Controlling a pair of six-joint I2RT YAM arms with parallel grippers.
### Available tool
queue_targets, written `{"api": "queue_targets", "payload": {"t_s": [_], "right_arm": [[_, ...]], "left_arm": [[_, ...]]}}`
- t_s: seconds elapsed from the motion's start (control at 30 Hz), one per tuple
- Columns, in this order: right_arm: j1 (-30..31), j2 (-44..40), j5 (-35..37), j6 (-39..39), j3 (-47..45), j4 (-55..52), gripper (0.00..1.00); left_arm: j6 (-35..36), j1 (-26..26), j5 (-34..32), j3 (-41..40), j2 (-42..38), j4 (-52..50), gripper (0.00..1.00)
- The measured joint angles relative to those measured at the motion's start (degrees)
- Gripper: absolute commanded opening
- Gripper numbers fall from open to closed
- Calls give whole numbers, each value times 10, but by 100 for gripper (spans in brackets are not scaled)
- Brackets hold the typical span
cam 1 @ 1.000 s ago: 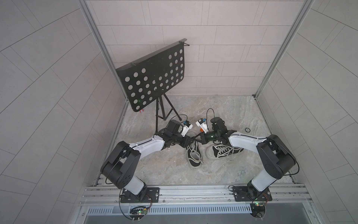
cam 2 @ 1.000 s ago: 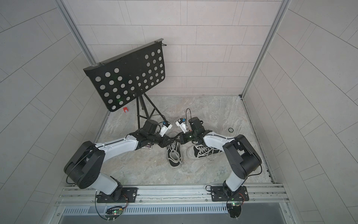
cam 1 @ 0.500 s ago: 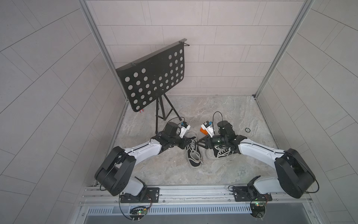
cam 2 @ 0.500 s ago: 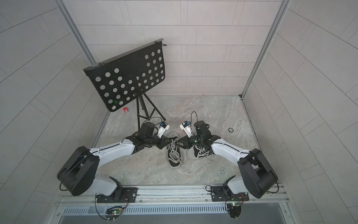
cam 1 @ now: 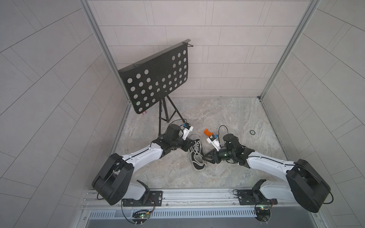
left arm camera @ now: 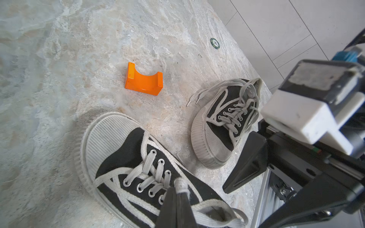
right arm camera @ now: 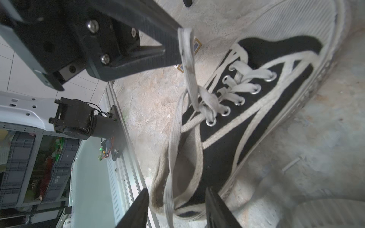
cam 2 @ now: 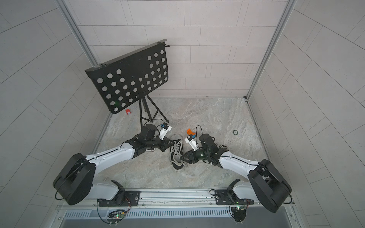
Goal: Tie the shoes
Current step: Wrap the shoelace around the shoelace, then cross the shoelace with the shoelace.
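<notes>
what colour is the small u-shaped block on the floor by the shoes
Orange; the block shows best in the left wrist view.

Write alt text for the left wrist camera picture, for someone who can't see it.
The left gripper, shut, pinches a loop of whitish lace above a black sneaker on a stone-patterned surface. A second black sneaker, lace ends trailing, and an orange block sit beyond; part of the right arm looms close.

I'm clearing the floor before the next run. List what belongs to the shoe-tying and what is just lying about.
Job: shoe, its lace pinched in the left hand; second shoe.
Lying about: music stand, orange block, small round disc, red bit by the stand.
</notes>
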Motion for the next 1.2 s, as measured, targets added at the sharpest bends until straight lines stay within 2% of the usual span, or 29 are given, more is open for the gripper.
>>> {"api": "queue_targets", "payload": {"t_s": [0.2, 0.37, 0.43, 0.73, 0.97, 1.2], "right_arm": [[20, 39, -6, 12, 11, 33, 34], [28, 63, -10, 17, 13, 54, 8], [29, 67, -6, 21, 14, 54, 2], [29, 76, 39, 29, 24, 31, 0], [29, 75, 75, 35, 40, 0, 0], [29, 75, 94, 46, 53, -7, 0]], "left_arm": [[-3, 0, 0, 0, 0, 0, 0], [-7, 0, 1, 0, 0, 0, 0], [-10, 0, 4, -2, -3, 1, 0], [-63, -6, 35, -72, -54, 40, 0], [-100, -29, 30, -144, -105, 53, 0], [-115, -36, 22, -162, -112, 57, 0]]}}
